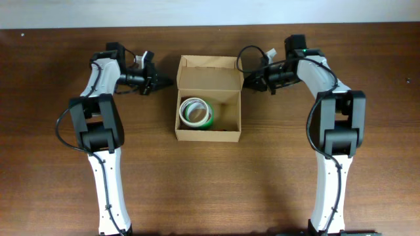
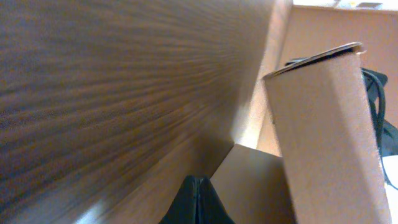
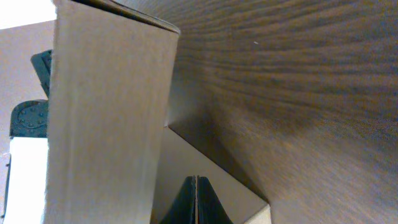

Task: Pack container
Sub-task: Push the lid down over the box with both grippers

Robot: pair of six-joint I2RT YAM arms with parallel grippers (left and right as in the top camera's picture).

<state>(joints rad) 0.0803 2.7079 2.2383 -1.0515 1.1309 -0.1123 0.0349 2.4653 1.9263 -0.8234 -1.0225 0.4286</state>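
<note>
- My L claw (image 1: 168, 83): fingers pressed together, no gap showing in my L wrist cam, nothing held.
- It lies low over the table (image 1: 52, 190), tip aimed at the container's (image 1: 207, 136) left wall near the far corner. It's just beside the wall; can't tell if it's touching.
- My R claw (image 1: 247, 81): same, fingers closed flat against each other in the R wrist cam, nothing held.
- It points at the container's right wall, opposite the L claw and also near the far corner. Contact unclear here too.
- Container sits mid-table between my two arms. It's open, w/ the flap lid standing up along the far edge.
- Inside: tape rolls (image 1: 195, 111) lying flat in the left part of the box, one white, one w/ green. The right part shows bare cardboard floor.
- Both wrist cams are close-up: a tan cardboard wall, wood grain beside it, and my dark fingertips at the bottom edge.
</note>
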